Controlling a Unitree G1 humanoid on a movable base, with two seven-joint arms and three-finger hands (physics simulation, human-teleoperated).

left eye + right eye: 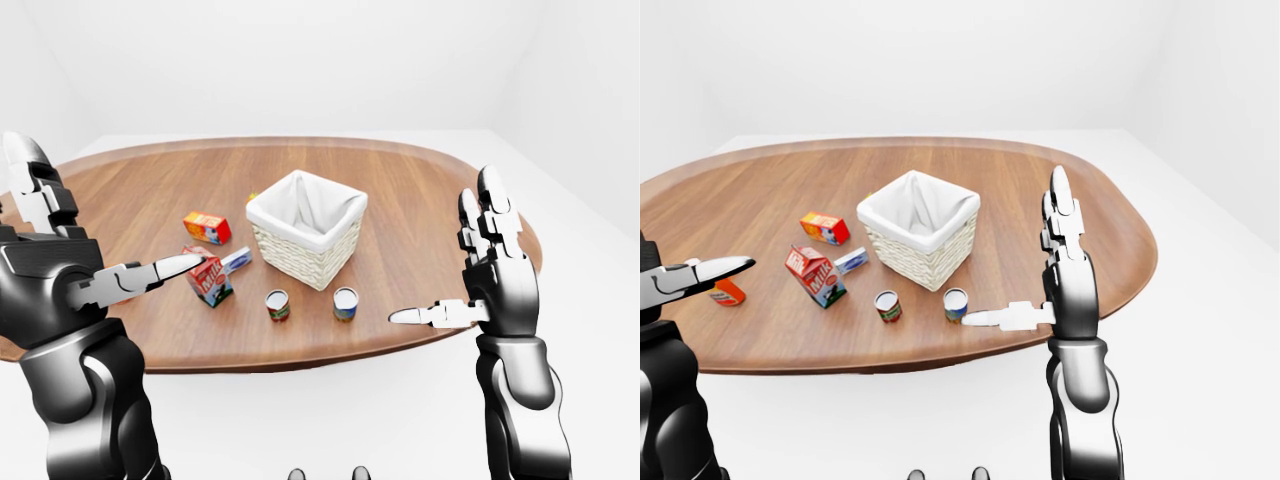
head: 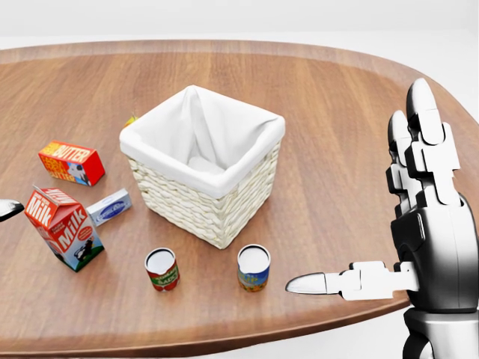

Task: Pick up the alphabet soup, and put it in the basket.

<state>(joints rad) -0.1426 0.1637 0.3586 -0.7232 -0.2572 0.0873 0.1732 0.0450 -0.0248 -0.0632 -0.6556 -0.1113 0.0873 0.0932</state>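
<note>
The alphabet soup (image 2: 254, 267) is a small can with a blue and yellow label, upright on the wooden table (image 2: 337, 112) just below the basket in the head view. The basket (image 2: 202, 164) is woven, white-lined and looks empty. My right hand (image 2: 359, 194) is raised at the right of the can, fingers up and thumb pointing left toward it, open and holding nothing. Far off at the table's left, my left hand (image 1: 105, 230) is also open and empty.
A red and green can (image 2: 162, 269) stands left of the soup. Further left are a milk carton (image 2: 63, 228), a small white box (image 2: 109, 206) and a butter box (image 2: 71, 162). The table's near edge (image 2: 224, 345) runs along the bottom of the head view.
</note>
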